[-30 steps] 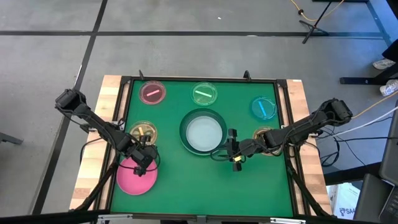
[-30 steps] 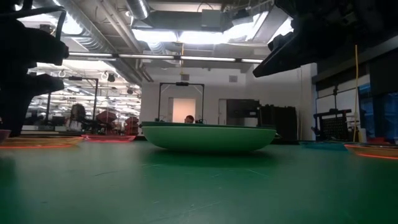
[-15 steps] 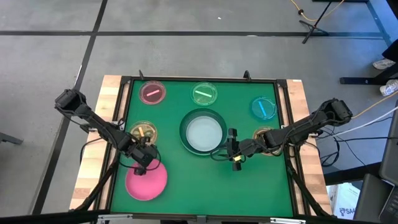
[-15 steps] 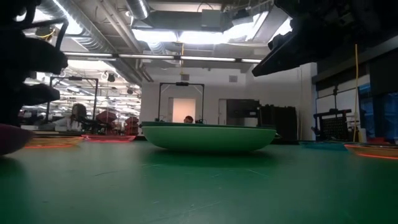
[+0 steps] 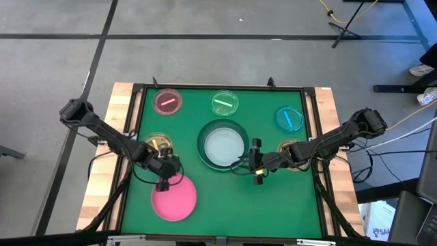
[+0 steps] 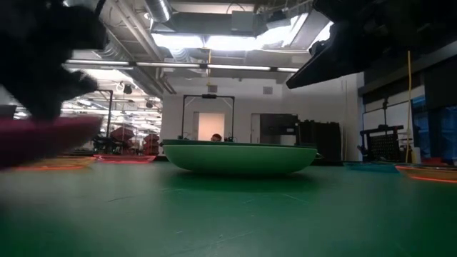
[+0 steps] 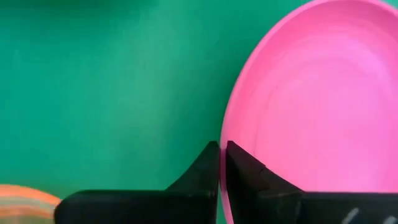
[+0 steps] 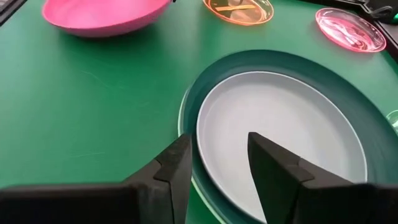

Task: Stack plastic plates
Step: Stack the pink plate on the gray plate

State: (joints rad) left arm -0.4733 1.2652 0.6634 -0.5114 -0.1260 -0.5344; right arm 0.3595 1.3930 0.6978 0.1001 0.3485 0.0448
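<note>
A: Since a second ago the pink plate (image 5: 173,199) has shifted across the desk (image 5: 300,198) toward the central stack; it was nearer the desk's left edge then, and now sits closer in, carried by the left claw (image 5: 162,183).

B: How is it held?

A: The left wrist view shows the left claw's two fingers (image 7: 208,168) pinched narrow on the plate's rim, one on each face of it. In the low view the plate appears raised off the desk surface, likely so it can clear the stack's rim on the way over.

B: And the stack itself?

A: A whitish plate (image 5: 224,146) nests inside a dark green plate (image 5: 203,133), with a light green rim just showing beneath in the right wrist view. It sits at the desk's centre, and the pink plate is still well apart from it, toward the front-left.

B: What is the right claw (image 5: 255,162) doing?

A: It hangs just beside the stack's right edge, fingers spread moderately wide on either side of the rim, holding nothing; probably placed to steady the stack.

B: Anything else around the stack?

A: Small clear dishes ring it: pink dish (image 5: 168,102), green dish (image 5: 224,103) and blue dish (image 5: 289,118) behind, amber dish (image 5: 156,144) to the left.
</note>
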